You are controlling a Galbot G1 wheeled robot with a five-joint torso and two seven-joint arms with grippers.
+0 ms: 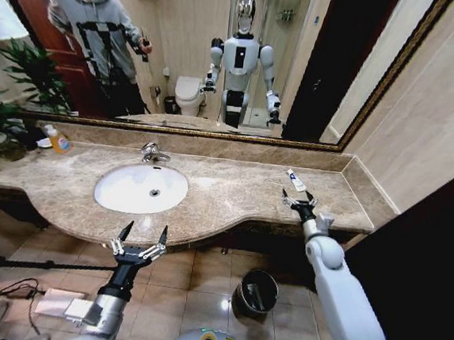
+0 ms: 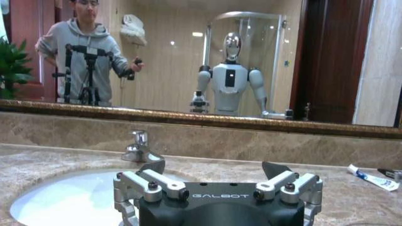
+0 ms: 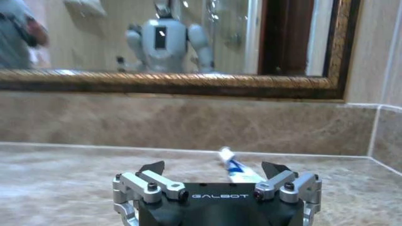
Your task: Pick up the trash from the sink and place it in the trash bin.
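On the beige marble counter [image 1: 233,194], one white blue-marked tube [image 1: 295,180] remains ahead of the open, empty right gripper [image 1: 298,198]; the white oval sink [image 1: 141,188] looks cleared, and the left gripper [image 1: 141,238] hangs open.

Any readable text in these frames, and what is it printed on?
"GALBOT": on the left gripper body, jaws open.
"GALBOT": on the right gripper body, jaws open.
White tube with blue marks on the marble counter: print too blurred to read.
Soap bottle: nothing legible.
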